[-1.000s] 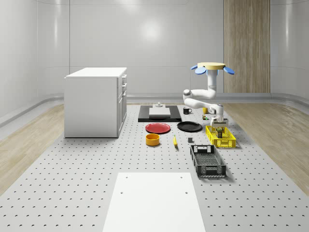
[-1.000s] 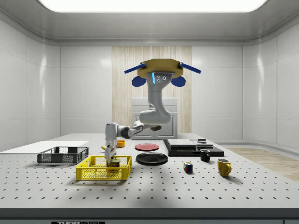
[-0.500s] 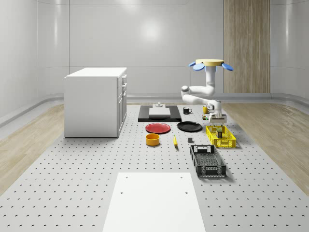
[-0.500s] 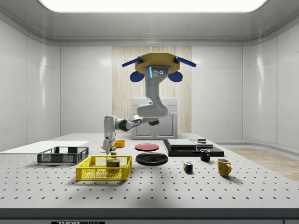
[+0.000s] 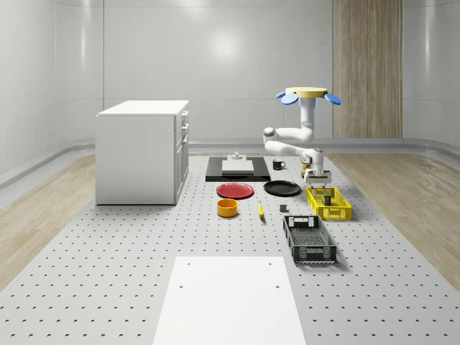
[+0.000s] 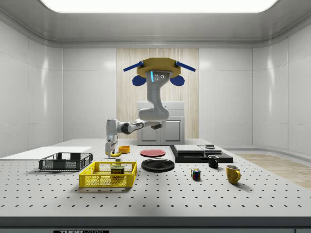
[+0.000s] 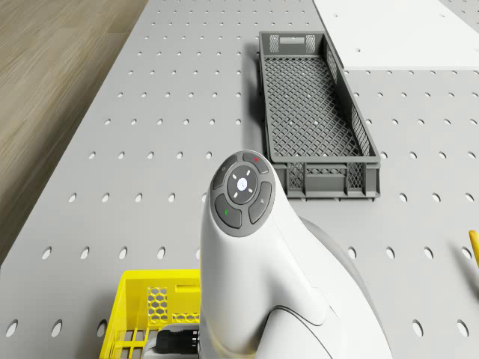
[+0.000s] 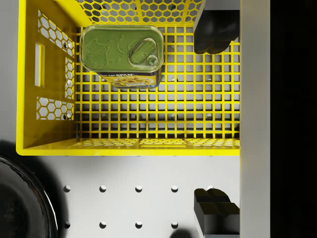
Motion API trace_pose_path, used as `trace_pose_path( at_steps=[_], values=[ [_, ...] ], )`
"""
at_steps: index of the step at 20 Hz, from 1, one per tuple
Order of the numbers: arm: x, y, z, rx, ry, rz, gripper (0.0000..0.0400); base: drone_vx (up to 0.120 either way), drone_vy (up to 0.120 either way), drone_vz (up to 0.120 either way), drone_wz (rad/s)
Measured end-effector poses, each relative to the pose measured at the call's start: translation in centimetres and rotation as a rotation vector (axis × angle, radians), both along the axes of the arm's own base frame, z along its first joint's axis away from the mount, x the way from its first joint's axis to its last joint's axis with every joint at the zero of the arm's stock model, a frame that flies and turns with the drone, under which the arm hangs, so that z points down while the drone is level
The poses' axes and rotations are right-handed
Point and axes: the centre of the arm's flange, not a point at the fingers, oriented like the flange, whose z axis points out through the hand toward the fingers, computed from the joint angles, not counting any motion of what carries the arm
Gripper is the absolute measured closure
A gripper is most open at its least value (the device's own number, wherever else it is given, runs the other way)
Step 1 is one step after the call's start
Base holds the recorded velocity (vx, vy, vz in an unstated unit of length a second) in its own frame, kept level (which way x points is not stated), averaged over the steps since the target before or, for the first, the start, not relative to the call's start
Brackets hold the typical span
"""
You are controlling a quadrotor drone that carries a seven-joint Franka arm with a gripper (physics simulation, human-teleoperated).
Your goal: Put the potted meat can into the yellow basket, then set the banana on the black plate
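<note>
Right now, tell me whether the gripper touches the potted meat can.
Apart. The side view shows the gripper raised above the yellow basket, with open space down to the potted meat can inside.

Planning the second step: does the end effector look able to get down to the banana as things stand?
Probably yes. The banana lies alone on the table between the orange bowl and grey crate, nothing over it; the open end effector hangs above the yellow basket.
</note>
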Motion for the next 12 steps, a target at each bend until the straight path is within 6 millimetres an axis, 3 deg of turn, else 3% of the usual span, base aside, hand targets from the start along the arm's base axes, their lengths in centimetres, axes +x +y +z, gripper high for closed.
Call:
trace_pose_path(
  at_steps=[8,12],
  values=[
    [0.00,0.00,-0.01,0.000,0.000,0.000,0.0000,0.120,-0.120,0.000,0.000],
    [0.00,0.00,-0.01,0.000,0.000,0.000,0.0000,0.020,-0.120,0.000,0.000]
  ],
)
